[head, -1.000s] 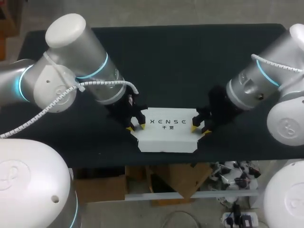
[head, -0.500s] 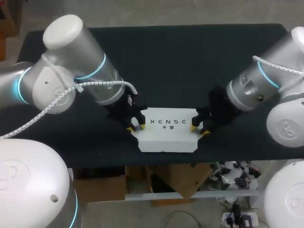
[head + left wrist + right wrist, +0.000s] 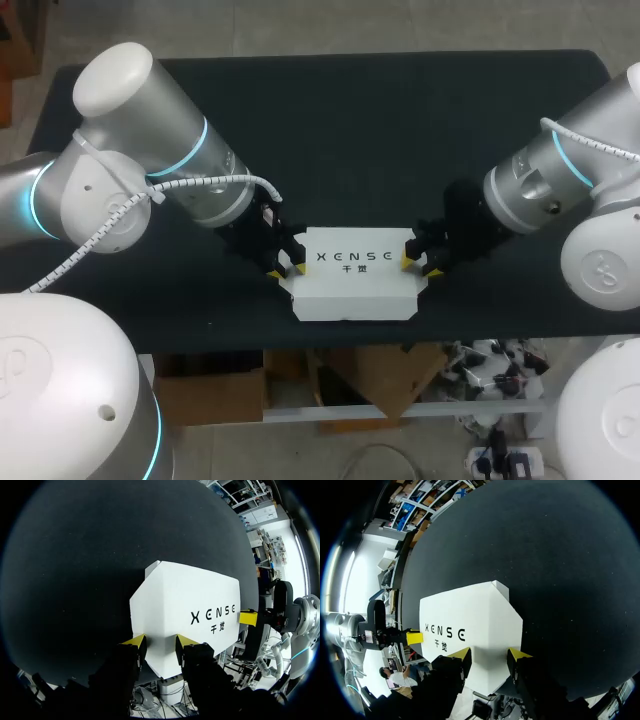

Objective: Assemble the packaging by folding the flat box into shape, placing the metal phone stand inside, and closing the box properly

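Head view: white lettered box (image 3: 350, 295); left tool (image 3: 285, 269) and right tool (image 3: 420, 266) part-open at its ends.

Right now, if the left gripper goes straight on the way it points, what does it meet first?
The white box: its near end lies right at the left gripper's open fingertips, possibly in contact; depth is unclear.

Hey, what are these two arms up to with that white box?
Two robot arms are working on a white box that lies by the near edge of the dark table. The left gripper is at the box's left end and the right gripper at its right end. The box's printed face is up and looks closed. No phone stand shows.
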`<state>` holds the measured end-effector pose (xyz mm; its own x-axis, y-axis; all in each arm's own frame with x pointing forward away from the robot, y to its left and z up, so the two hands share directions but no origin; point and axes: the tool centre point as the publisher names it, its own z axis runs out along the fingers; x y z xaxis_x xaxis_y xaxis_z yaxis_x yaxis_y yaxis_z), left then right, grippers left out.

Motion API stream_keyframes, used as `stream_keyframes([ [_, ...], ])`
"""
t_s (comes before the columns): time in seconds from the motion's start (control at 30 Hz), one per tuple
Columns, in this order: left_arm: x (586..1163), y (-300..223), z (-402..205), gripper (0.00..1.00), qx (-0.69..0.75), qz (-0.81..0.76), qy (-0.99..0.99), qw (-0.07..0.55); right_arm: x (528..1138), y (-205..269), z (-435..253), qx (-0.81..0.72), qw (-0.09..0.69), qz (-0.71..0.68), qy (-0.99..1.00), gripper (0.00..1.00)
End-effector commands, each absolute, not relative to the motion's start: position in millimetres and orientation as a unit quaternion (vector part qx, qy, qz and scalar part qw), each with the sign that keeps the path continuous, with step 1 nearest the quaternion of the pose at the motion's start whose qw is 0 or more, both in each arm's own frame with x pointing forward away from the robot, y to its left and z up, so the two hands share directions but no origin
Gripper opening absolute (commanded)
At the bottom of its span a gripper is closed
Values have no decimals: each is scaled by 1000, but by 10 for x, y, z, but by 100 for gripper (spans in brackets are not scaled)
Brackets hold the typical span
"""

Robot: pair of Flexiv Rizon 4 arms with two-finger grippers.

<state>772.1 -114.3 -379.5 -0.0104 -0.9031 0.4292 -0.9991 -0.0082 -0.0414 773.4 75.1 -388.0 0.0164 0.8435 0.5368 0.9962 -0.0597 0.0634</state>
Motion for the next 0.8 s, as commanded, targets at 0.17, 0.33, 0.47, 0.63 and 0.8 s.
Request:
stream_keyframes([
  [0.17,7651,-1184,-3929,38,683,189,-689,149,7704,796,-3958,-698,130,-272,-649,49],
  [0.33,7663,-1206,-3923,36,682,192,-690,151,7666,799,-3970,-698,128,-279,-647,49],
  [0.47,7672,-1207,-3917,36,684,196,-686,153,7648,791,-3966,-699,129,-282,-644,49],
  [0.63,7682,-1213,-3922,36,686,198,-683,154,7629,795,-3961,-701,131,-286,-640,50],
  [0.8,7691,-1220,-3929,36,687,202,-680,158,7625,806,-3954,-700,135,-290,-639,50],
])
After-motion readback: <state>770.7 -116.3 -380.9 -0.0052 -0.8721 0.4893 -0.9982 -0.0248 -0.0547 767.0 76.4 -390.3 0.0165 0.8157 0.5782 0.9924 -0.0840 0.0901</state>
